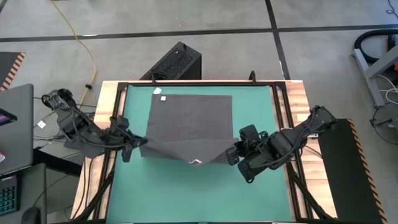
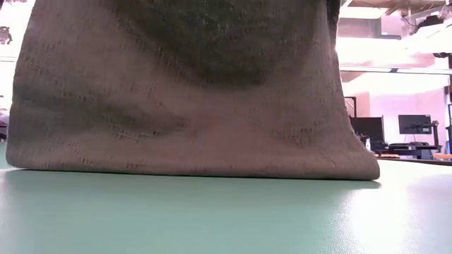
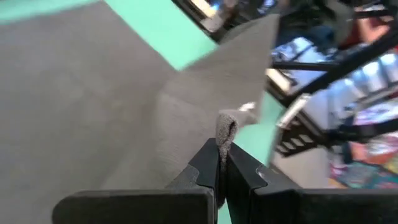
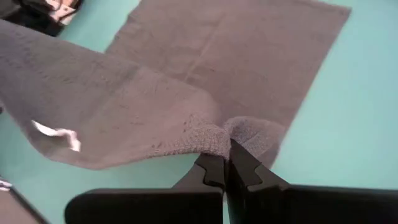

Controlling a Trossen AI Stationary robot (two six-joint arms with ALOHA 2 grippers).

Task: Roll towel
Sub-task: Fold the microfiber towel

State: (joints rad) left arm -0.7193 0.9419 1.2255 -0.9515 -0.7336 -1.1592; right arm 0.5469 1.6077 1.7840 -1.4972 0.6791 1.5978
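The dark grey towel lies on the green mat, its far part flat and its near edge raised. A small white tag sits at the middle of that near edge, which sags between my two grippers. My left gripper is shut on the near left corner. My right gripper is shut on the near right corner. In the low view the towel hangs like a curtain, its lower fold resting on the mat. My left gripper pinches the towel's near left corner between its two fingers, and a small bunch of cloth sticks out past the tips. The fingers slant down from the table's left side. The corner is lifted off the mat and the cloth runs away from it fairly taut. My right gripper pinches the towel's near right corner between its two fingers, the cloth bunched at the tips. The fingers slant down from the table's right side. The corner is lifted clear, and the near edge with the tag sags away from it.
A black box stands just beyond the table's far edge. Black frame rails and wooden strips border the mat. A laptop and keyboard sit off the table's left side. Bare mat shows near the front edge.
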